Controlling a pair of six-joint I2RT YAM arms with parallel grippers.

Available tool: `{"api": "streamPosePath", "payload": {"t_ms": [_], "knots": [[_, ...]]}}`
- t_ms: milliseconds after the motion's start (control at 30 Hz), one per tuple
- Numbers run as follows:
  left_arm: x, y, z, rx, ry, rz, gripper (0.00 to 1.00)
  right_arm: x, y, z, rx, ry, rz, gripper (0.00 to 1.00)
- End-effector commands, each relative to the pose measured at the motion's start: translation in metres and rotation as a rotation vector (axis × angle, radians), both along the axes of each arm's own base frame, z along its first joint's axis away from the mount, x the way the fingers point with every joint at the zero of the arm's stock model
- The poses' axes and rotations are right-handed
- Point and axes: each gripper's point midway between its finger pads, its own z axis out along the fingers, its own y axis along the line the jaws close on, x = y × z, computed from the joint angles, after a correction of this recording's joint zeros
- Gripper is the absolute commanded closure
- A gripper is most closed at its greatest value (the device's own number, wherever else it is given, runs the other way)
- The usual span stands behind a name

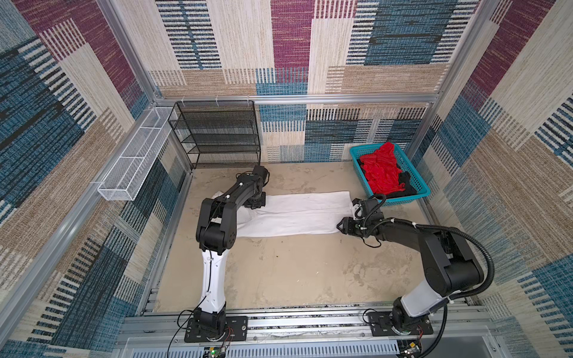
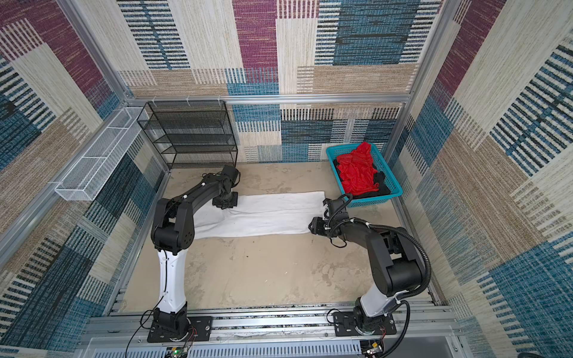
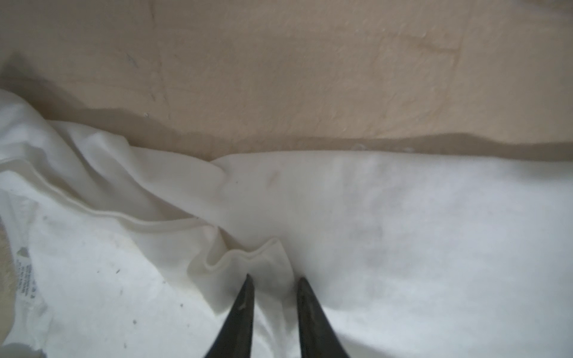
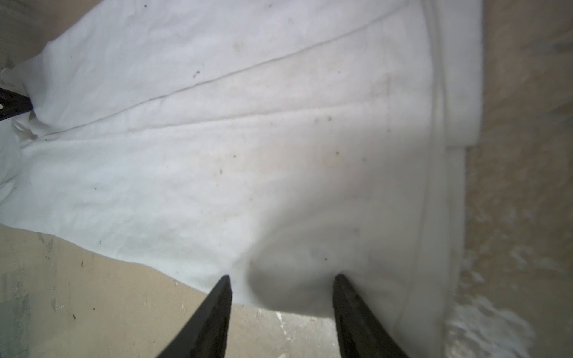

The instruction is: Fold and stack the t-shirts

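**Holdings on my table: three t-shirts, two grippers**

Item 1. White t-shirt (image 1: 294,214): I see it in both top views as a long band folded lengthwise. It lies flat across the middle of the beige table (image 1: 294,272) and runs from the left arm to the right arm. No print shows on the upper face.

Item 2. Red t-shirt (image 1: 383,170): crumpled, heaped in the turquoise basket (image 1: 412,196) at the right rear of the frame.

Item 3. Black t-shirt (image 1: 406,183): in the same basket, under and beside the red one.

Item 4. Left gripper (image 3: 275,279): down on the left end of the white t-shirt. My wrist camera shows the neck rib (image 3: 124,214) and a care label (image 3: 26,272) nearby. The fingers stand close together with a raised ridge of cloth between them. I cannot tell whether they already pinch it.

Item 5. Right gripper (image 4: 282,277): at the near right corner of the white t-shirt. Its fingers are spread wide, and a low hump of cloth sits between the tips, not pinched.

Item 6. Fixtures: black wire shelf (image 1: 217,133) at the back wall, white mesh tray (image 1: 136,155) on the left wall.
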Motion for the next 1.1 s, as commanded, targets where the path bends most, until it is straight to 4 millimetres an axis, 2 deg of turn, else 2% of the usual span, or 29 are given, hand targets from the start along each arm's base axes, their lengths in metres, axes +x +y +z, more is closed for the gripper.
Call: {"api": "streamPosePath", "payload": {"t_ms": [0,100,333,467,567,733,833,967,1067], "knots": [[0.0,0.002,-0.001,0.008,0.015,-0.01,0.85,-0.024,-0.008,-0.021,-0.041,0.116,-0.009,0.45],[0.001,-0.004,0.0,-0.029,-0.002,-0.018,0.99,-0.026,-0.008,-0.021,-0.043,0.118,-0.008,0.45],[0.003,-0.017,0.016,-0.106,-0.05,-0.062,1.0,-0.028,-0.008,-0.02,-0.037,0.117,-0.01,0.45],[0.004,-0.033,0.027,-0.175,-0.095,-0.151,1.0,-0.028,-0.007,-0.02,-0.032,0.114,-0.007,0.45],[0.003,-0.042,0.026,-0.209,-0.09,-0.216,1.0,-0.029,-0.007,-0.02,-0.029,0.117,-0.007,0.45],[0.001,-0.058,0.024,-0.274,-0.051,-0.294,0.85,-0.031,-0.008,-0.02,-0.03,0.121,-0.013,0.45],[0.0,-0.061,0.036,-0.302,-0.094,-0.307,0.78,-0.034,-0.012,-0.02,-0.043,0.129,-0.031,0.45],[-0.011,-0.046,0.059,-0.264,-0.175,-0.256,0.74,-0.042,-0.018,-0.021,-0.063,0.152,-0.06,0.45],[-0.029,-0.012,0.066,-0.184,-0.227,-0.099,0.7,-0.05,-0.029,-0.013,-0.106,0.149,-0.092,0.45]]}}
